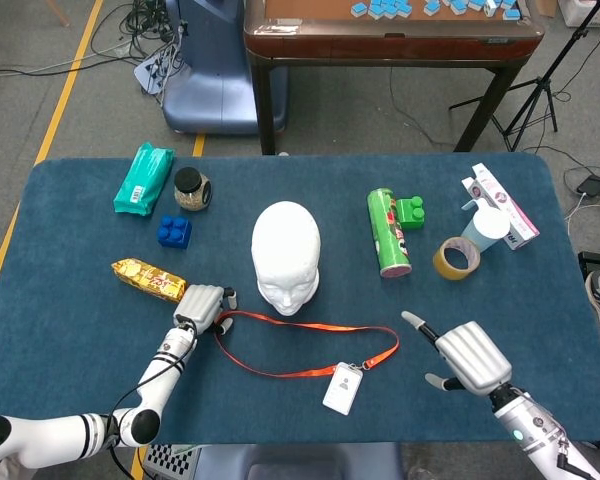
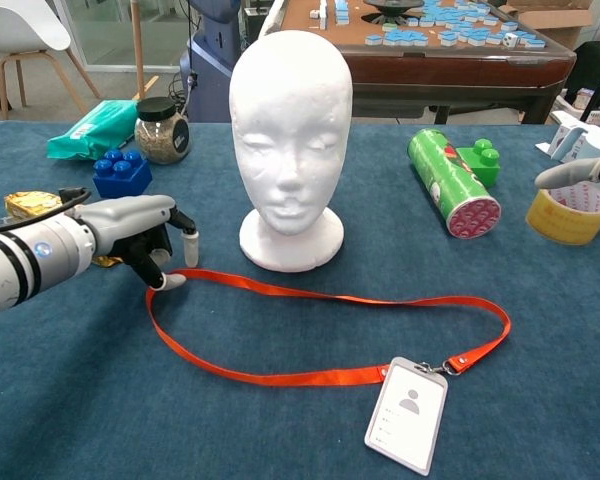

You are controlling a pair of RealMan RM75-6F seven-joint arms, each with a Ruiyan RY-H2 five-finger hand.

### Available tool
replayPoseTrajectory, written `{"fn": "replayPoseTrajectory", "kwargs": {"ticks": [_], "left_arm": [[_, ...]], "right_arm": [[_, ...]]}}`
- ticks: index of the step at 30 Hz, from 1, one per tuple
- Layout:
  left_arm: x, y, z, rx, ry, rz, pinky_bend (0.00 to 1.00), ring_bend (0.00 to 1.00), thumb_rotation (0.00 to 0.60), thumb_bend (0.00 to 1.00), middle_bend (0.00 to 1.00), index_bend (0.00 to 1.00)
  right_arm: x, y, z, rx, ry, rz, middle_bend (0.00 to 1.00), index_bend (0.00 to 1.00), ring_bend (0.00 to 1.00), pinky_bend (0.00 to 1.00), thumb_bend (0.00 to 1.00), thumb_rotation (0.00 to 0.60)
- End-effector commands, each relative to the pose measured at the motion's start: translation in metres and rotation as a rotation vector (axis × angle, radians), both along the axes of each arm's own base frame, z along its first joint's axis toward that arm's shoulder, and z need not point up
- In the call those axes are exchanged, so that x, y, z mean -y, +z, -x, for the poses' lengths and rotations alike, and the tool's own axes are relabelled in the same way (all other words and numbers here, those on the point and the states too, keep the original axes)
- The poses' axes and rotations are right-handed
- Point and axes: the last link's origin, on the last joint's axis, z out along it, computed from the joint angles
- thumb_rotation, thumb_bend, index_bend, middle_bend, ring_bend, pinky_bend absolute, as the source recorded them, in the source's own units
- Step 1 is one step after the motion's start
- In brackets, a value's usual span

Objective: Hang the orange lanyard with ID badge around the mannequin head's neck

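Lanyard (image 2: 320, 300) flat on table before head (image 2: 291, 140), badge (image 2: 407, 414) at near right. Left hand (image 2: 140, 240) empty, fingers apart, tips at loop's left end. Right hand (image 1: 467, 358) open, idle. Pinch strap only; lift clear before widening loop.

Blue table (image 1: 70, 330): mannequin head (image 1: 286, 255), lanyard (image 1: 280, 325), tape roll (image 1: 457, 259), jar (image 1: 191, 188).

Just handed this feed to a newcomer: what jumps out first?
The white mannequin head standing upright mid-table, facing the robot. In front of it the orange lanyard lies in a flat loop on the blue cloth, its ID badge at the near right. The left hand reaches down at the loop's left end, while the right hand hovers open off to the right.
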Motion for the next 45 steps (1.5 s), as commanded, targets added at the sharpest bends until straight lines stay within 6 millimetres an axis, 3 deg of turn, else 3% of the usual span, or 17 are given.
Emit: {"fn": "replayPoseTrajectory", "kwargs": {"ticks": [1,22,27,33,45], "left_arm": [[0.000,-0.002,-0.001,-0.001,0.001,-0.005,0.90,0.92,0.600,0.30,0.91,0.48],[-0.006,-0.011,0.008,0.000,0.051,-0.015,0.90,0.93,0.600,0.31,0.93,0.57],[-0.004,-0.010,0.011,0.009,0.051,-0.016,0.90,0.94,0.600,0.35,0.94,0.60],[0.003,-0.006,0.015,0.026,0.043,0.000,0.90,0.94,0.600,0.38,0.94,0.61],[0.013,0.001,0.017,0.053,0.040,0.024,0.91,0.94,0.600,0.38,0.94,0.61]], "right_arm": [[0.000,0.001,0.001,0.000,-0.003,0.001,1.00,0.02,1.00,1.00,0.10,0.600],[-0.002,0.004,0.008,0.003,-0.023,0.004,1.00,0.02,1.00,1.00,0.10,0.600],[-0.002,0.004,0.010,-0.002,-0.027,0.008,1.00,0.02,1.00,1.00,0.10,0.600],[-0.001,0.003,0.012,-0.009,-0.039,0.010,1.00,0.02,1.00,1.00,0.18,0.600],[0.023,-0.033,0.005,-0.005,-0.065,-0.041,1.00,0.19,1.00,1.00,0.21,0.600]]}}
